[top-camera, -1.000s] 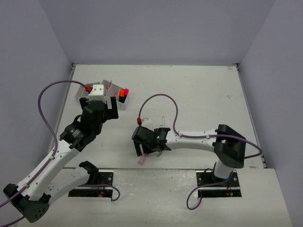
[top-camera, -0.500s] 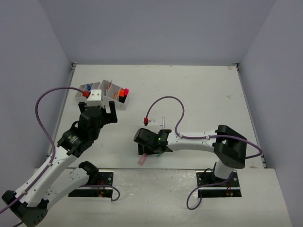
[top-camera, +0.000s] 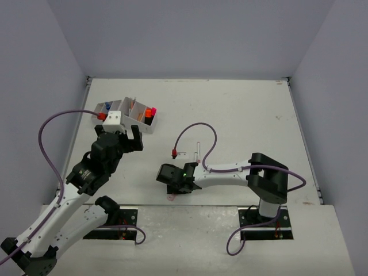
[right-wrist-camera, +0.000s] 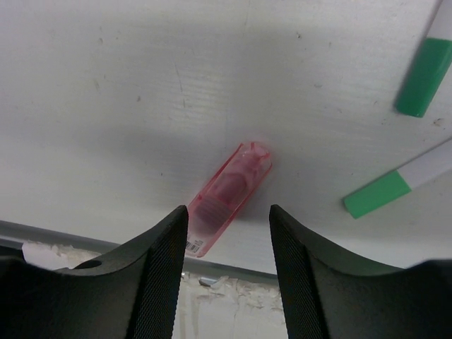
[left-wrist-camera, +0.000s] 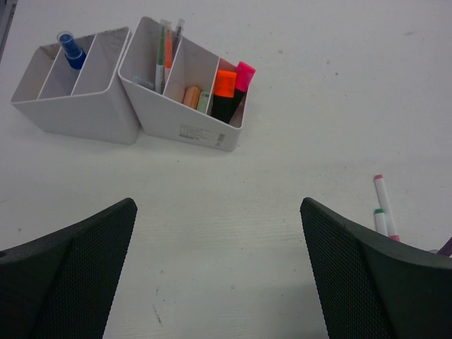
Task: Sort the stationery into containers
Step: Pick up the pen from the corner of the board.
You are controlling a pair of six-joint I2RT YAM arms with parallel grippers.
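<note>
Right jaws: low over the counter point(top-camera: 241, 115) at its near edge, half parted and gripping nothing; a strip of counter shows between only the right finger and the pink highlighter point(right-wrist-camera: 229, 198). That highlighter lies flat and aslant between the jaws, its near end close to the metal edge strip point(right-wrist-camera: 70, 232) and its far end just beyond the fingertips. Room on that side is tight, as the strip runs directly beneath the jaws. Two green-capped markers point(right-wrist-camera: 424, 78) lie flat ahead and to the right of these jaws, apart from the highlighter. Left jaws: spread wide, released, raised above the counter. Ahead and slightly left of them stands the white organiser point(left-wrist-camera: 180, 123), in two blocks set side by side. The left block holds a blue-capped bottle point(left-wrist-camera: 70, 49); the right block holds thin pens point(left-wrist-camera: 164, 53), a tan eraser point(left-wrist-camera: 191, 97) and upright orange and pink highlighters point(left-wrist-camera: 226, 88). A bare stretch of counter separates the left jaws from the organiser. Two white markers point(left-wrist-camera: 385, 208) lie ahead and well to the right of the left jaws. Grey walls point(top-camera: 34, 86) close in the counter on the left, right and far sides.
</note>
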